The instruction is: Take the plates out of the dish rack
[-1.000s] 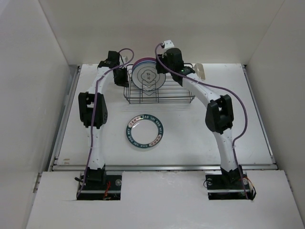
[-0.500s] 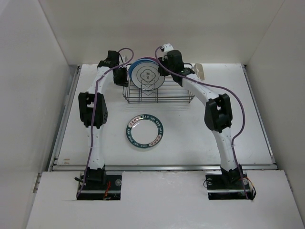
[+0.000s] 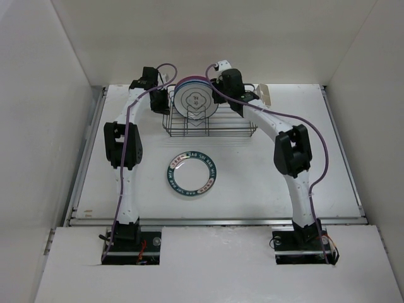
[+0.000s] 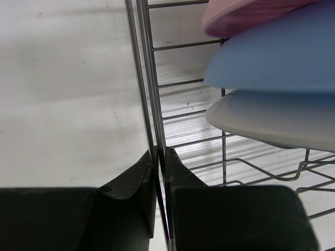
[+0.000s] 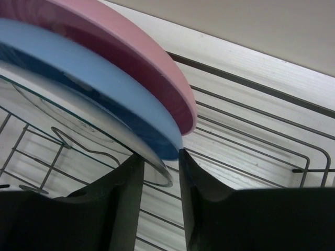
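Observation:
The dish rack (image 3: 211,130) stands at the back centre. Three plates stand upright in it: a white one with dark rim and centre motif (image 3: 196,101) in front, then blue (image 5: 94,78), then pink (image 5: 131,57). Another white plate with a dark patterned rim (image 3: 192,173) lies flat on the table in front of the rack. My left gripper (image 3: 163,101) (image 4: 159,154) is shut on the rack's left upright wire (image 4: 149,78). My right gripper (image 3: 219,95) (image 5: 159,159) is open at the plates' right edge, with the white plate's rim (image 5: 63,120) between its jaws and the blue plate's rim at the right fingertip.
A cream plastic cup (image 3: 266,93) hangs on the rack's right end. White walls enclose the table on the left, right and back. The table's front edge runs just ahead of the arm bases.
My right gripper has shifted slightly at the plates' right edge. The standing plates tipped a little left, then came back. The left gripper has kept its hold on the rack.

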Motion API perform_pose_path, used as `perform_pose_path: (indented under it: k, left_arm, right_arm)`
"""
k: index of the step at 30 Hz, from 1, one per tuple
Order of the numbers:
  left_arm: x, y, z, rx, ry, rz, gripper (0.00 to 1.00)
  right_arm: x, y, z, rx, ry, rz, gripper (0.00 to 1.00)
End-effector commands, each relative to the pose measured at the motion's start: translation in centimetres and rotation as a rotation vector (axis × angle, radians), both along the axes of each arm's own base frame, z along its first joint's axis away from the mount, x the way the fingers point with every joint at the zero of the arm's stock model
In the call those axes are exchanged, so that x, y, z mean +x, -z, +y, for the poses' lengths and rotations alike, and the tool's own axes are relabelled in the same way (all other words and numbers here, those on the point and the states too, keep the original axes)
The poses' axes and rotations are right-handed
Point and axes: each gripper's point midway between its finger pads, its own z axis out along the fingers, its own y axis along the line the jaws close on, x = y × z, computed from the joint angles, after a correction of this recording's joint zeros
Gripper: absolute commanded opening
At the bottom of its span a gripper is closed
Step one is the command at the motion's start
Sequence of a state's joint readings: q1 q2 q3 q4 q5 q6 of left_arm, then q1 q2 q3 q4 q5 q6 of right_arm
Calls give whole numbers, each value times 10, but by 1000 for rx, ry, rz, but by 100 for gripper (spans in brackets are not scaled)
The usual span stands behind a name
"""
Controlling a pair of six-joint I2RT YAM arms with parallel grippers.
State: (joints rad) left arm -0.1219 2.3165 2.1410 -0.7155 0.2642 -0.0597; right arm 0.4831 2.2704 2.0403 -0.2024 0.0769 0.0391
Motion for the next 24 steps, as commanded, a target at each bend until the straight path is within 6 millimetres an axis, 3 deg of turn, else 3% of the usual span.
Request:
perform_pose_path:
  k: [1, 5, 6, 7, 10, 11, 14, 17, 22, 24]
  left_arm:
    - [4, -10, 10, 53, 25, -32, 0]
    - [4, -10, 10, 53, 25, -32, 0]
    - [4, -10, 10, 53, 25, -32, 0]
    - [4, -10, 10, 53, 25, -32, 0]
    - [4, -10, 10, 53, 25, -32, 0]
    - [4, -10, 10, 53, 25, -32, 0]
    - [2, -10, 11, 54, 25, -22, 0]
    - [0, -6, 10, 51, 18, -11, 0]
    - [0, -7, 10, 41, 0, -5, 0]
    - [2, -8, 9, 35, -8, -12, 0]
  right_arm:
    - [-1, -26, 8, 58, -41, -36, 40]
    - [-1, -22, 9, 68, -32, -15, 48]
    - [0, -22, 7, 65, -23, -17, 42]
    - [2, -22, 2, 64, -14, -17, 24]
    - [2, -28, 1, 68, -14, -25, 4]
    - [2, -28, 1, 69, -14, -25, 0]
    - [2, -36, 1, 77, -14, -42, 0]
    - [1, -56, -1, 90, -6, -76, 0]
    - [-9, -121, -8, 143, 2, -190, 0]
    - [-13, -137, -14, 149, 10, -232, 0]
